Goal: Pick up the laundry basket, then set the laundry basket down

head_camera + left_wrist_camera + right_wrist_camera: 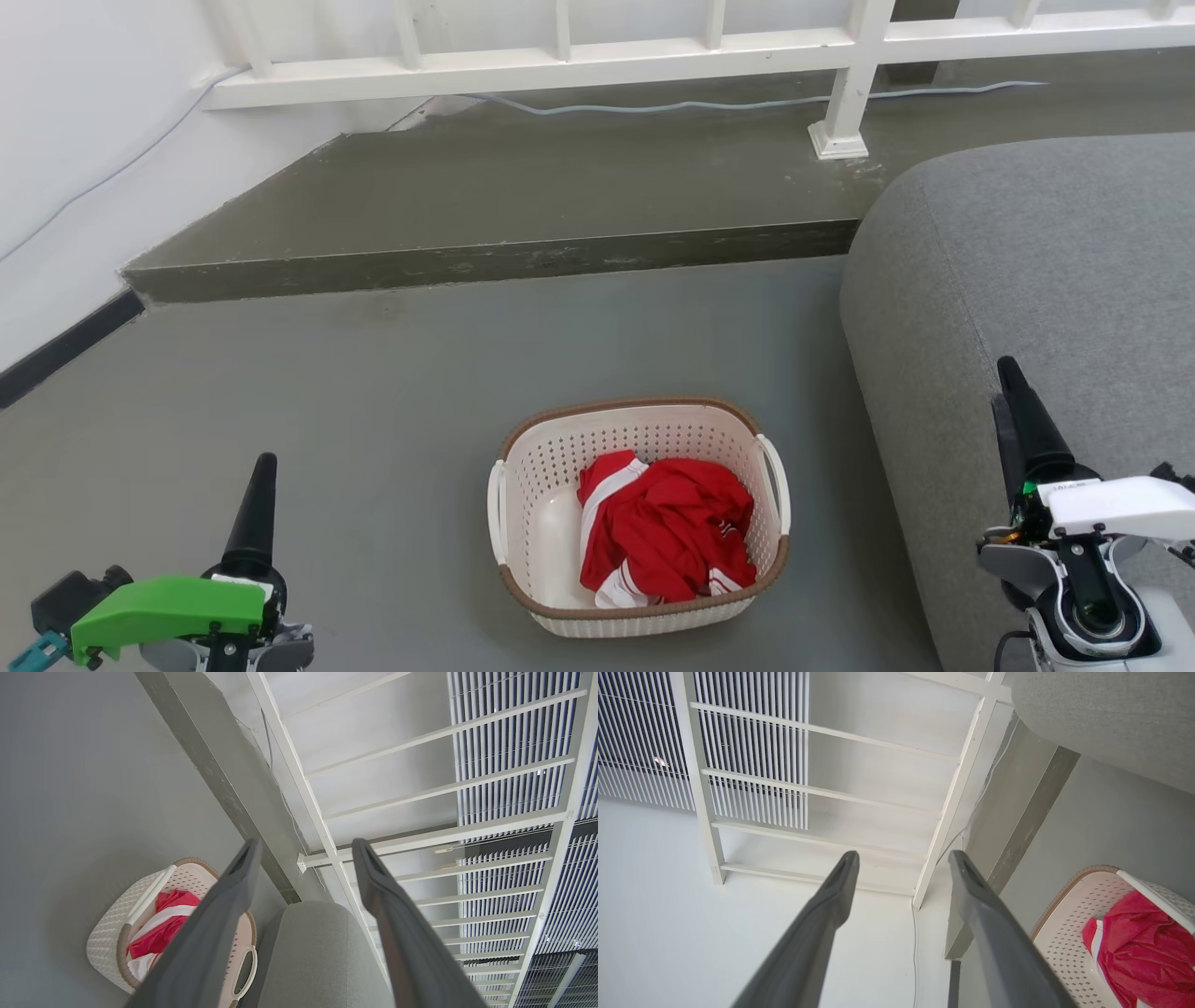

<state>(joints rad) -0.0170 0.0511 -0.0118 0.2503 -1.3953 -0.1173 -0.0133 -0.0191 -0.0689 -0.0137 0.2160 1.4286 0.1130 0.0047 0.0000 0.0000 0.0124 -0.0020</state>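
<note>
Laundry basket (pixel 560 459) is sitting on the smooth grey floor (pixel 327 392), right beside a rounded sofa (pixel 1027 261) in nubby grey fabric. It's cream plastic, rounded-rectangular and punched full of little holes, with a brown woven-look rim and a white loop handle on each side. A crumpled red garment (pixel 667 532) with white stripes is bunched up inside.

From the head view you look down into it at an angle. The left wrist view catches the dotted outer wall and one loop handle side-on. Both wrist views also take in the white railing (pixel 560 65) and the slatted blinds (pixel 509 742) behind it.

Left pincer (pixel 306 844) is low on the robot's left under a green cover. Right pincer (pixel 903 855) is low on the right under a white cover, over the sofa's edge. In the head view the left one reads as a single dark tapered spike, while the right one shows two fingers. In the wrist views the long matte fingers stand spread apart with nothing between them. Both point up and away, well apart from the basket.
</note>
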